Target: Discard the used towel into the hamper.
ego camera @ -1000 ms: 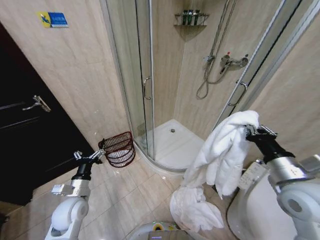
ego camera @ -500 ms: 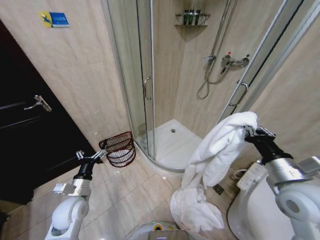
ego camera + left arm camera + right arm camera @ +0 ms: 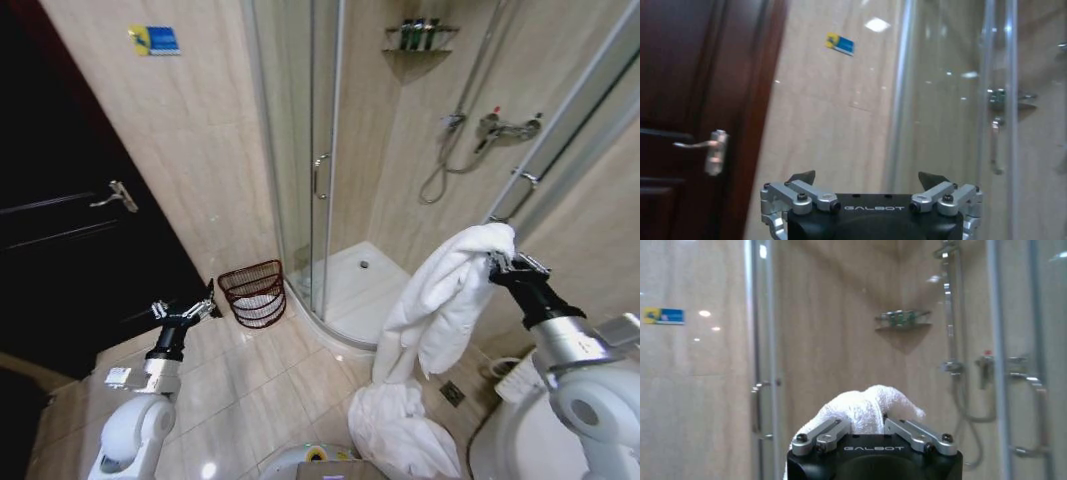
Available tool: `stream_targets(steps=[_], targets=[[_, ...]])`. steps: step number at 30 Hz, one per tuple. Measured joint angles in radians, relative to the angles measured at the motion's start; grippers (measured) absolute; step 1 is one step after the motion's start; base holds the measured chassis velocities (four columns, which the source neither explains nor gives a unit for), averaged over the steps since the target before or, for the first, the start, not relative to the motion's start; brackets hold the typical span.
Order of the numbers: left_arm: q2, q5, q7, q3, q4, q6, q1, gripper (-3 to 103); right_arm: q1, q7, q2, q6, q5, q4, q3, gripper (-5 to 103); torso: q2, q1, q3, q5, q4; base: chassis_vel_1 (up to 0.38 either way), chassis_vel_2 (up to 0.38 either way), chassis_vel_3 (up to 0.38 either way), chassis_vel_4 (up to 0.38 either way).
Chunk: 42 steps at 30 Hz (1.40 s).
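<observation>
Bathroom with beige tiled walls and floor, seen from above. At right, right gripper raised at about mid-height, fingers clamped together on the top of a white towel. Towel hanging in long folds from the grip, lower end bunched in a heap on the floor just in front of the robot base. In the right wrist view, a rounded tuft of towel pinched between the two metal fingers.

At left, left gripper raised at about mid-height, fingers spread apart and holding nothing, pointing toward the wall. Hamper standing on the floor against the wall, just beside the curved glass shower enclosure, lower than the left gripper and not touching it; something white visible through its openwork. Dark wooden door with a metal handle at far left.
</observation>
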<state>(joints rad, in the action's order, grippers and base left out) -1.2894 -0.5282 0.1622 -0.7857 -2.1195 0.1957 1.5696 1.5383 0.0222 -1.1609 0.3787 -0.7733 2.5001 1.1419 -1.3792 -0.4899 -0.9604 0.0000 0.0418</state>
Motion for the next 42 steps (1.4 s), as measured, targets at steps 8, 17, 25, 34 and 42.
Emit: stream_targets(steps=[8, 17, 25, 34, 42], targets=[[-0.006, 0.007, -0.004, 0.008, 0.005, 0.027, -0.007, 100, 0.001, -0.005, -0.009, 0.0, 0.043, 0.0, 0.001, 7, 0.0, 0.0, 0.0, -0.0004, 0.0003, 0.098, 0.091, 0.088, 0.08], [-0.011, 0.02, -0.002, 0.015, -0.008, 0.027, -0.009, 100, -0.003, -0.002, -0.008, -0.004, 0.055, 0.0, -0.005, 7, 0.0, 0.0, 0.0, 0.0002, -0.0002, 0.042, 0.043, -0.047, -0.068], [-0.011, 0.023, -0.002, 0.015, -0.014, 0.025, -0.011, 100, -0.005, -0.008, -0.009, -0.006, 0.058, 0.0, -0.009, 7, 0.0, 0.0, 0.0, 0.0, 0.0003, 0.194, 0.179, -0.168, -0.161], [-0.012, 0.03, 0.004, 0.012, -0.015, 0.024, -0.008, 100, -0.002, -0.008, -0.011, -0.011, 0.058, 0.0, -0.003, 7, 0.0, 0.0, 0.0, -0.0004, 0.0, 0.239, 0.261, -0.255, -0.252], [-0.009, 0.028, -0.001, 0.007, -0.016, 0.031, -0.009, 100, -0.005, 0.0, -0.01, -0.022, 0.05, 0.0, -0.006, 7, 0.0, 0.0, 0.0, -0.0001, 0.0001, 0.14, 0.144, -0.136, -0.158]])
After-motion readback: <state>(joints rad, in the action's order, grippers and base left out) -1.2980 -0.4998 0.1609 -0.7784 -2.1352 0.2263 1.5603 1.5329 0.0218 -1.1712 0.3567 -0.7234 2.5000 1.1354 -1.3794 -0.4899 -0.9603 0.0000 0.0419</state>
